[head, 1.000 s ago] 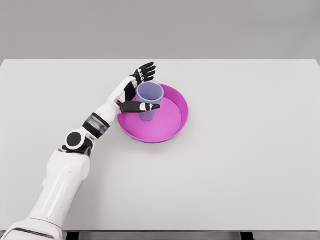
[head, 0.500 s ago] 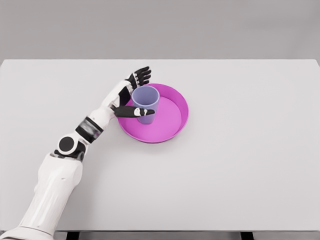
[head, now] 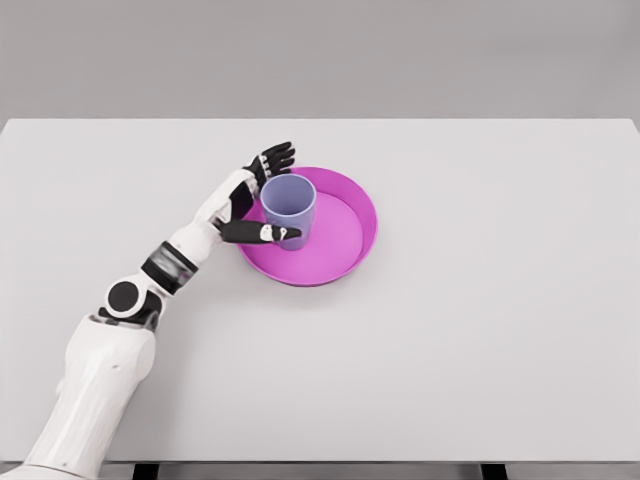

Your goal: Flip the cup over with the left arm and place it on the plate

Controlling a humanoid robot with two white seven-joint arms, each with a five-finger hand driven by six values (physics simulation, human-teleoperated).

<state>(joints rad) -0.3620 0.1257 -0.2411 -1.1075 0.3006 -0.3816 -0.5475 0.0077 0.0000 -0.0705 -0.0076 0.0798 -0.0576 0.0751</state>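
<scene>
A lilac cup (head: 289,205) stands upright, mouth up, on the left part of the magenta plate (head: 345,235). My left hand (head: 252,196) is at the cup's left side with its fingers spread. The black fingers (head: 273,158) reach past the cup's far-left rim. The thumb (head: 262,233) lies across the front of the cup's base, and I cannot tell whether it touches. The hand holds nothing. The left arm comes in from the lower left. No right arm shows.
The plate sits a little left of the centre of a wide white table (head: 480,330). Nothing else lies on the table.
The left hand and forearm have drawn back to the left and lowered. The cup has shifted slightly left on the plate and stays upright.
</scene>
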